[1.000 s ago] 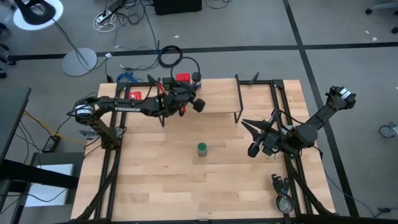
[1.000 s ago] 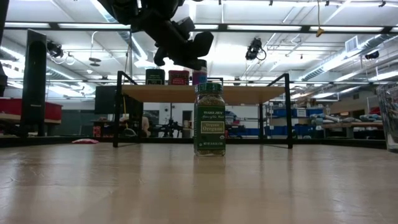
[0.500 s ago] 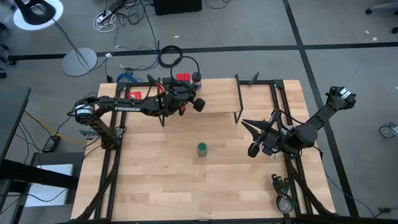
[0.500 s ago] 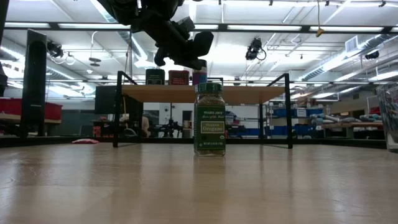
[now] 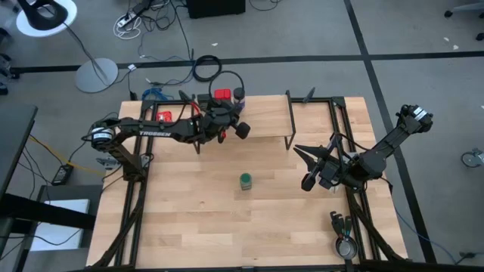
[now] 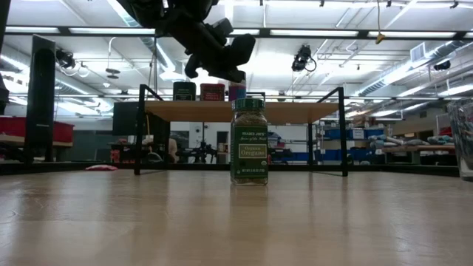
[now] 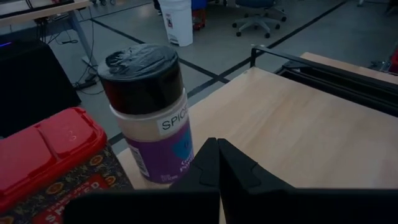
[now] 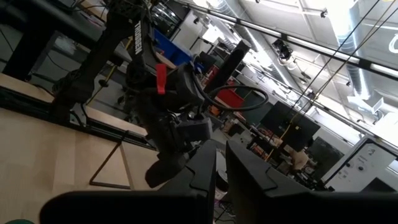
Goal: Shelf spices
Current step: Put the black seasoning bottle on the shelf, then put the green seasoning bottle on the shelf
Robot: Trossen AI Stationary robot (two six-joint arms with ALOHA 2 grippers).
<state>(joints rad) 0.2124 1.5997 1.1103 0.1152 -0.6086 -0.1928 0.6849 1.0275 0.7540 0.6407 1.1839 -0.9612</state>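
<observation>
Fingers of my left gripper (image 5: 243,129) are pressed together on nothing, hovering above the shelf (image 5: 265,117) just beside the black-capped purple-labelled jar (image 7: 149,112). That jar stands upright on the shelf's plank, next to the red square tin (image 7: 53,158), with the dark olive square tin (image 6: 184,91) farther along. The green jar (image 5: 246,180) stands alone and upright on the bench (image 5: 189,219), in front of the shelf and well apart from it. My right gripper (image 5: 306,170) waits over the bench's right side, and its fingers (image 8: 205,171) are nearly closed, empty.
</observation>
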